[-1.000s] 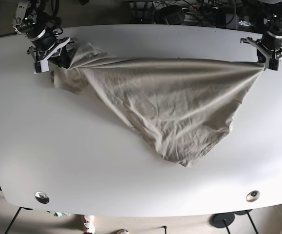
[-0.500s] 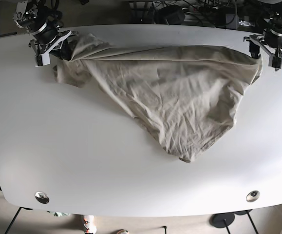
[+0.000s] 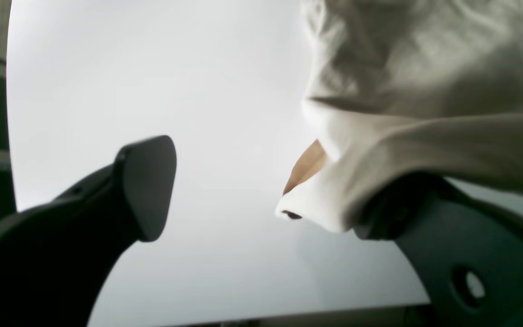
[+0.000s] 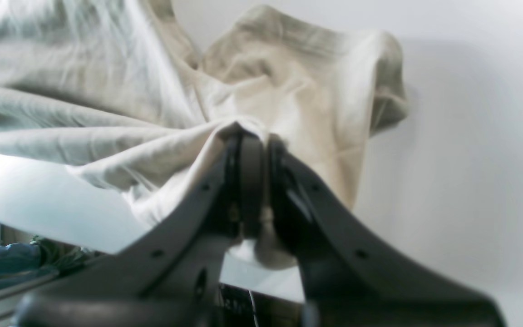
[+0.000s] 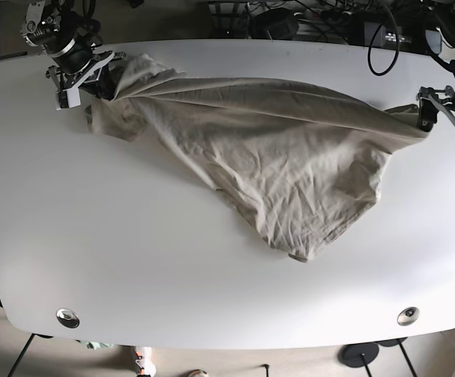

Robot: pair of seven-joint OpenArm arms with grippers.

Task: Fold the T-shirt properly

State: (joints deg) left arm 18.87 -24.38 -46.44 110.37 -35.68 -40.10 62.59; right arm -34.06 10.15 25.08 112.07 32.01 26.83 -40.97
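Observation:
A beige T-shirt (image 5: 274, 157) lies crumpled across the white table (image 5: 133, 259), stretched along the back and hanging down to a point near the middle. My right gripper (image 5: 93, 78) at the back left is shut on a bunched edge of the shirt (image 4: 107, 113), with the jaws pressed together in the right wrist view (image 4: 252, 136). My left gripper (image 5: 445, 122) at the right edge is open. In the left wrist view (image 3: 261, 181) a corner of the shirt (image 3: 425, 91) drapes over one finger, and the other finger (image 3: 145, 181) stands well apart from it.
Two round metal inserts (image 5: 67, 317) (image 5: 407, 316) sit near the table's front edge. Cables and dark gear (image 5: 306, 20) lie behind the back edge. The left gripper is at the table's right edge.
The left gripper has moved from the back right corner toward the front and right, and its jaws now stand open. The shirt's right corner followed it. The right gripper barely moved.

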